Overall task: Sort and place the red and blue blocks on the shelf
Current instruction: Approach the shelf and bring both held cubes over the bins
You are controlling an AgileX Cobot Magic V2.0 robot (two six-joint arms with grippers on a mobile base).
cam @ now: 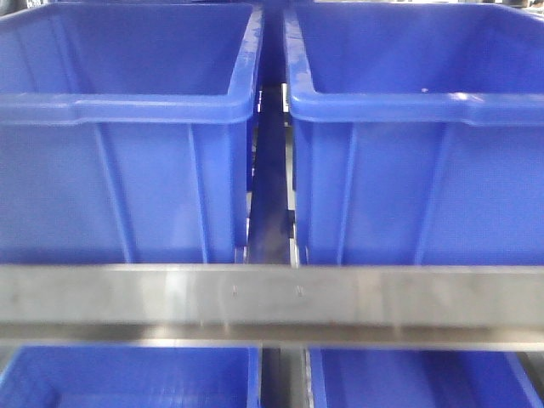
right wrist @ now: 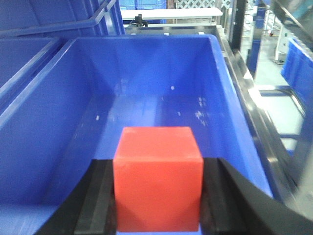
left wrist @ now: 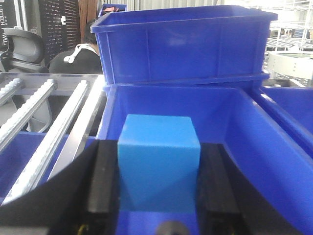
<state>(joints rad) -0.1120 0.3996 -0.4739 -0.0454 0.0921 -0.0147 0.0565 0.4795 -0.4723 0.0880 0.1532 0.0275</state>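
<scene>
The left gripper clamps the blue block, a plain matte mid-blue cube with crisp edges, between its black pads over an open blue plastic bin. The right gripper likewise pinches the red block, a bright, unmarked cube, over a second blue bin.

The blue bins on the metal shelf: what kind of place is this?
Probably a warehouse or factory storeroom: large blue plastic bins stand on a metal shelf, with long metal rails beside them.
</scene>
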